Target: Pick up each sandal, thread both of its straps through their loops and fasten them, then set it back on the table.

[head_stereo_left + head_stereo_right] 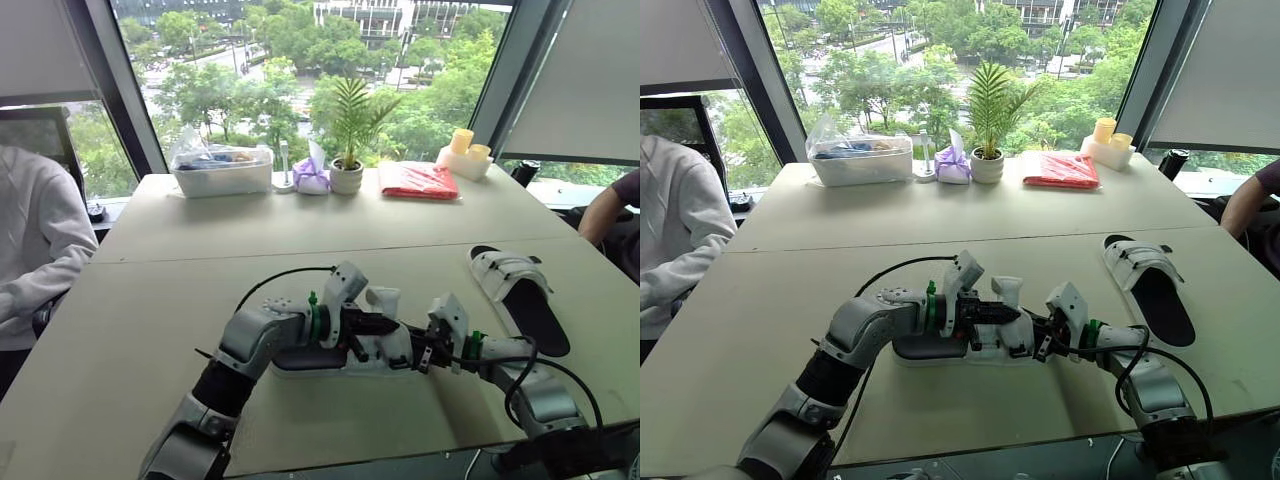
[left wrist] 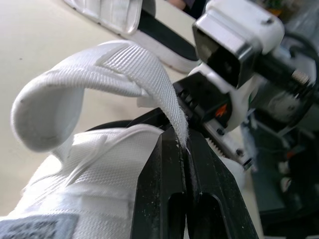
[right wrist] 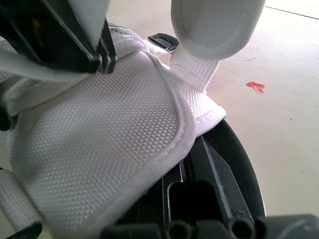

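Note:
A white sandal with a black sole [image 1: 300,362] rests on the table's front middle between both grippers. My left gripper [image 1: 378,326] comes in from the left and is shut on the edge of one white strap [image 2: 114,74], which loops up and curls back on itself. From the right, my right gripper [image 1: 421,350] is shut on the sandal's end, at the rim of the woven white upper [image 3: 114,114]. The held strap [image 3: 214,25] stands up behind it. The other sandal [image 1: 520,295] lies flat on the table to the right.
Along the far edge by the window stand a clear plastic bin [image 1: 222,168], a purple bag [image 1: 311,175], a potted plant [image 1: 348,140], a red packet [image 1: 420,180] and yellow cups [image 1: 465,150]. One person sits at the left [image 1: 30,240]; another person's arm [image 1: 608,208] rests at the right.

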Motion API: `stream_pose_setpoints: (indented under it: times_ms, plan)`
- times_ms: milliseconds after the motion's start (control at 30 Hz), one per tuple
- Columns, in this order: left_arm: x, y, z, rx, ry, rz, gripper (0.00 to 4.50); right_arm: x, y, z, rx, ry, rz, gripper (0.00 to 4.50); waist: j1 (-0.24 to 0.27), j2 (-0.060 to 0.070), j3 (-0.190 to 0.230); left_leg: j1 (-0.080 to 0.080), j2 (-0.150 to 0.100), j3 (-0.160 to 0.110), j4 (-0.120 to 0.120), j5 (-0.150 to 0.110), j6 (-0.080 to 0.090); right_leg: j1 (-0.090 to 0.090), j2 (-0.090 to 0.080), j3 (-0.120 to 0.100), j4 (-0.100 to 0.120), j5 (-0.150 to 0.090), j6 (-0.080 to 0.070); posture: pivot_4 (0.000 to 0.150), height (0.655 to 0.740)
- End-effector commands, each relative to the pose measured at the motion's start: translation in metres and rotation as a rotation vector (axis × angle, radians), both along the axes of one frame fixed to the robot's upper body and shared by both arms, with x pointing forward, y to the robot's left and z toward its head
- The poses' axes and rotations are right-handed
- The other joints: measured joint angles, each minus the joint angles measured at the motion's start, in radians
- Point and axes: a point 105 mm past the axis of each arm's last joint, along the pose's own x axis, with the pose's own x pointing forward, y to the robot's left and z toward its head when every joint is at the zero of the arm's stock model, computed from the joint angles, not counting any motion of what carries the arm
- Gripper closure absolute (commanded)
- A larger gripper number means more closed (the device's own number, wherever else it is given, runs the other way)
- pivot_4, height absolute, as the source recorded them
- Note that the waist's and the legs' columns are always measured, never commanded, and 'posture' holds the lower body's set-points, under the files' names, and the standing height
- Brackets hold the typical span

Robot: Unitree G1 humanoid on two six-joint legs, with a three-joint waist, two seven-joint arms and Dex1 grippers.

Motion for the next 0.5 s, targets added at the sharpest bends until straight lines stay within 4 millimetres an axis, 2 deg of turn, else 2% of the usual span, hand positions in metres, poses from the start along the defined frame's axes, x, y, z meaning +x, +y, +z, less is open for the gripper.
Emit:
stream_pose_setpoints:
  times_ms: [33,200,500]
  plan:
    - [0.0,-0.002,0.017,-0.076,0.049,-0.008,4.47,-0.009,0.001,-0.029,-0.031,0.106,-0.008,4.5,-0.001,0.0,0.0,0.0,0.0,0.0,0.0,0.0,0.0,0.0,0.0,0.0,0.0,0.0,0.0,0.15,0.7388]
    - [0.003,-0.001,0.03,-0.109,0.082,0.008,4.47,-0.008,0.001,-0.029,-0.033,0.108,-0.007,4.5,0.0,0.0,0.0,0.0,0.0,0.0,0.001,0.0,0.0,-0.001,0.0,0.0,0.003,0.0,0.001,0.15,0.7388]
    - [-0.003,-0.001,0.028,-0.109,0.128,0.01,4.47,-0.008,0.002,-0.03,-0.034,0.106,-0.003,4.5,-0.001,0.0,0.0,0.0,0.0,0.0,0.003,0.0,0.0,0.0,0.0,0.0,0.004,0.002,0.004,0.15,0.7388]
